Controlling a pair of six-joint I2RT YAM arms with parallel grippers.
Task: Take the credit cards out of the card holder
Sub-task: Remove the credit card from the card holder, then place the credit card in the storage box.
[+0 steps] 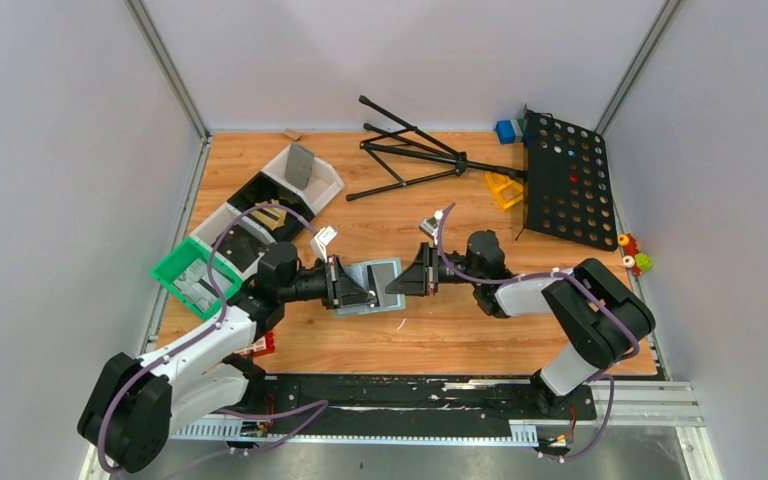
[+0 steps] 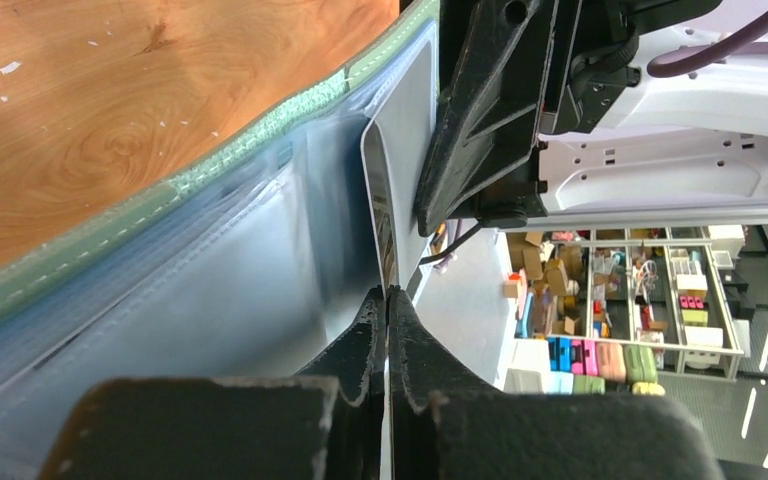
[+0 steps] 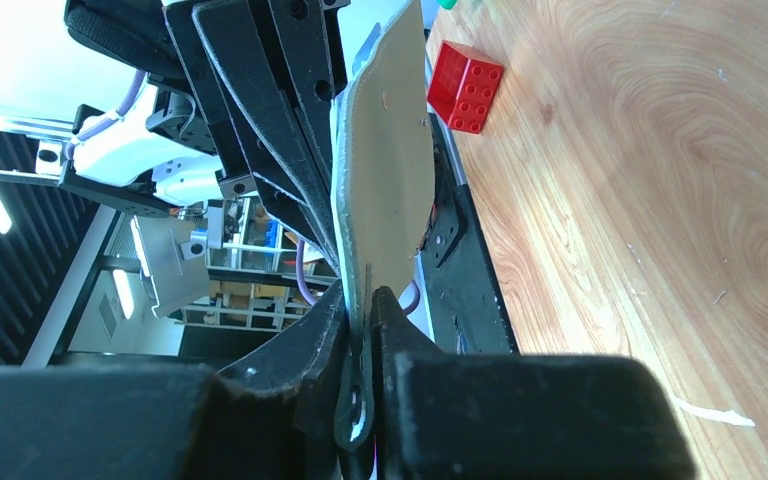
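The grey-blue card holder [image 1: 375, 280] hangs between my two grippers above the table's middle. My left gripper [image 1: 348, 284] is shut on the edge of a thin whitish credit card [image 2: 380, 215] that sticks out of a pale translucent sleeve [image 2: 210, 280]; the fingertips [image 2: 388, 292] meet on it. My right gripper [image 1: 408, 280] is shut on the holder's opposite edge, where a tan-backed flap [image 3: 385, 170] stands up from the closed jaws [image 3: 362, 295].
A green tray [image 1: 192, 275] and white and black bins [image 1: 300, 178] stand at the left. A black folded stand [image 1: 410, 155] and a perforated black panel [image 1: 565, 180] lie at the back right. A red block [image 3: 465, 72] sits near the left arm's base [image 1: 263, 345].
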